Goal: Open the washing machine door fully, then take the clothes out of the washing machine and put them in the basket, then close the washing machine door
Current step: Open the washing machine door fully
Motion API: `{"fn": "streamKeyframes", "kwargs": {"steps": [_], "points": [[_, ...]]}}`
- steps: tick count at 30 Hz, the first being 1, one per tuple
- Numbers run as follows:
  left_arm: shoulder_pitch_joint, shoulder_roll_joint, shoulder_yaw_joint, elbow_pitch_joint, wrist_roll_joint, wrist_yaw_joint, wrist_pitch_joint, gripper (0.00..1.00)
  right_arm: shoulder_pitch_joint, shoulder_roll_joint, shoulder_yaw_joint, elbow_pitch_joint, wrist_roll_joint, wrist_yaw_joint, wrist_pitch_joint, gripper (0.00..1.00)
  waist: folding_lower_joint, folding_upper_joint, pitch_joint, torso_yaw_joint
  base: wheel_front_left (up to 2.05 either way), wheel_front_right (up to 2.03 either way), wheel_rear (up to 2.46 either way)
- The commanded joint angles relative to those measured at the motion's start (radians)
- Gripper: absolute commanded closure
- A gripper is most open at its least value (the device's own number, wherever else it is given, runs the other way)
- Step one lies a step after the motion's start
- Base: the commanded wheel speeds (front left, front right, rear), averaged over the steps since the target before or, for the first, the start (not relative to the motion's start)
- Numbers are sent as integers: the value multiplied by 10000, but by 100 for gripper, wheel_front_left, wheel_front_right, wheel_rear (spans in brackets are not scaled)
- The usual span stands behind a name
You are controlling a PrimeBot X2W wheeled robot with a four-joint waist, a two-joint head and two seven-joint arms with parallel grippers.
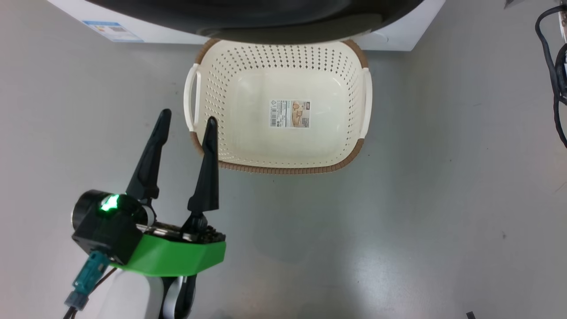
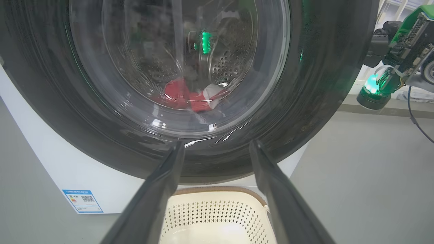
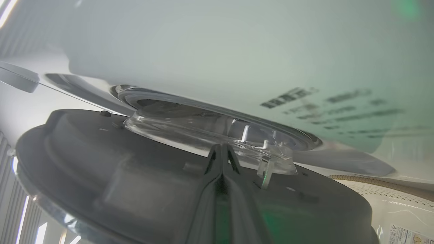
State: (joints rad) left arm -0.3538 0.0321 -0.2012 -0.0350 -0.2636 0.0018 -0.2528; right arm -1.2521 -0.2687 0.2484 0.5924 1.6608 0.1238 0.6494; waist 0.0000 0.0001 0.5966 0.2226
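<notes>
On the front of the washing machine (image 1: 398, 40): washing machine door (image 2: 322, 84), wide glossy black rim, clear bowl centre. Ajar, with the inner face standing off from the machine's white front in the right wrist view. Bowl bulging back toward the drum opening, outer face turned away from the machine.

Inside the machine, low in the perforated drum (image 2: 227, 64) and seen through the door glass: clothes (image 2: 183, 96), red with a white part, bunched together.

Directly before the machine's front, on the floor (image 1: 443, 221): basket (image 1: 283, 169), cream with a brown woven-look rim. Upright, open top upward, sticker (image 1: 290, 113) on its bottom. Long axis parallel to the machine's front, one handle at each end, far rim under the door's dark overhang.

Farther out from the machine's front, toward its corner with the blue label (image 1: 113, 31): left pincer (image 1: 188, 115), released. Fingers spread wide, grasping nothing, pointing toward the machine.

Between the machine's white front and the door's inner face: right pincer (image 3: 222, 149), clenched. Fingers pressed flat together, nothing between them. Tips by the foot of the glass bowl, contact not discernible.

Around the machine: smooth grey floor, slightly glossy, faintly scuffed. Dark cables (image 1: 553, 66) off the side opposite the label.
</notes>
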Motion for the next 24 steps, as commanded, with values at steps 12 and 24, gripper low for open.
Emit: {"fn": "streamKeyframes", "kwargs": {"steps": [12,24], "points": [[248,181,450,15,72,122,-90,0,856,272,429,-552,-386,69,510,100,0,-1,-710,-165,0,0,0],[369,181,551,178,24,102,-90,0,1502,306,542,-756,-429,69,820,100,0,-1,-1025,-244,0,0,0]]}}
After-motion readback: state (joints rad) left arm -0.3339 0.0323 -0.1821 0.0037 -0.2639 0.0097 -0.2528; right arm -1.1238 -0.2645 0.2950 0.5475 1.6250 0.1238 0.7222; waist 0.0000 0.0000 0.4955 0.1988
